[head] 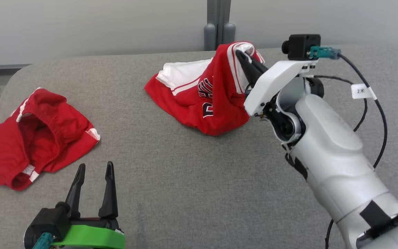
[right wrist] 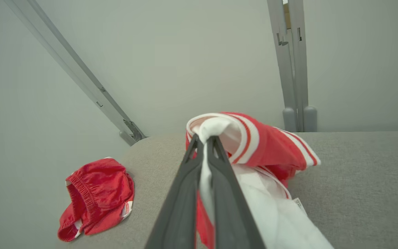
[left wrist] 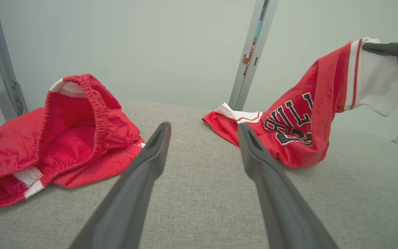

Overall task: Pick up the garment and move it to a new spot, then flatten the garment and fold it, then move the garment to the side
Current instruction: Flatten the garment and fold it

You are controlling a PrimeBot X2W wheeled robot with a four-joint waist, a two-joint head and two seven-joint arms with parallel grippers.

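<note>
A red and white jersey, the garment [head: 206, 100] [left wrist: 299, 117] [right wrist: 264, 148], is lifted at one end off the grey padded table, its lower part still resting on the surface. My right gripper [head: 245, 57] [right wrist: 204, 141] is shut on its white-trimmed edge, and white cloth is pinched between the fingers [right wrist: 185, 193]. That gripper's tip [left wrist: 389, 50] enters the left wrist view at the upper right. My left gripper [head: 95, 169] [left wrist: 204, 129] hovers open and empty near the table's front left, pointing toward the back.
Crumpled red shorts [head: 36, 135] [left wrist: 64, 138] [right wrist: 97, 197] lie at the table's left. The grey table [head: 185, 180] has a rounded left corner. A grey post [head: 219, 24] rises behind the back edge. My right arm's black cable [head: 378, 103] loops over the right side.
</note>
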